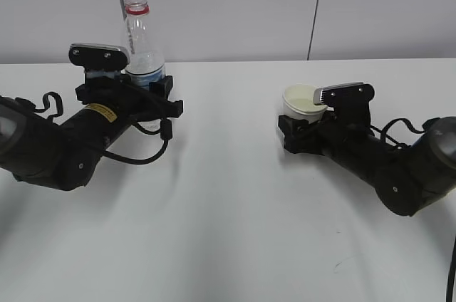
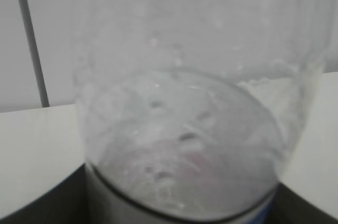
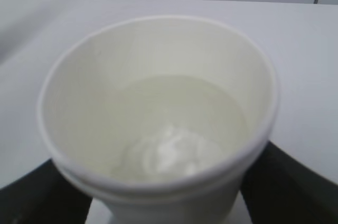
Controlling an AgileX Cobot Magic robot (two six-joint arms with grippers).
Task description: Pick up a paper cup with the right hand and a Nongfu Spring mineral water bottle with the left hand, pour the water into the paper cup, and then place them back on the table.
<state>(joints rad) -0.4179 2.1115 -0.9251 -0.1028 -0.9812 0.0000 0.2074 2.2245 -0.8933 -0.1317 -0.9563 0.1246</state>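
Note:
The Nongfu Spring mineral water bottle stands upright at the back left with no cap, its red neck ring showing, and a little water low inside. My left gripper is shut on its lower body. In the left wrist view the clear bottle fills the frame, with the gripper at the bottom edge and a dark finger at each lower corner. The paper cup holds water. My right gripper is shut on its lower part. The cup is upright between dark fingers of the gripper.
The white table runs from the grey panelled wall to the near edge. A small dark scuff marks it at the front right. A black cable hangs at the right edge.

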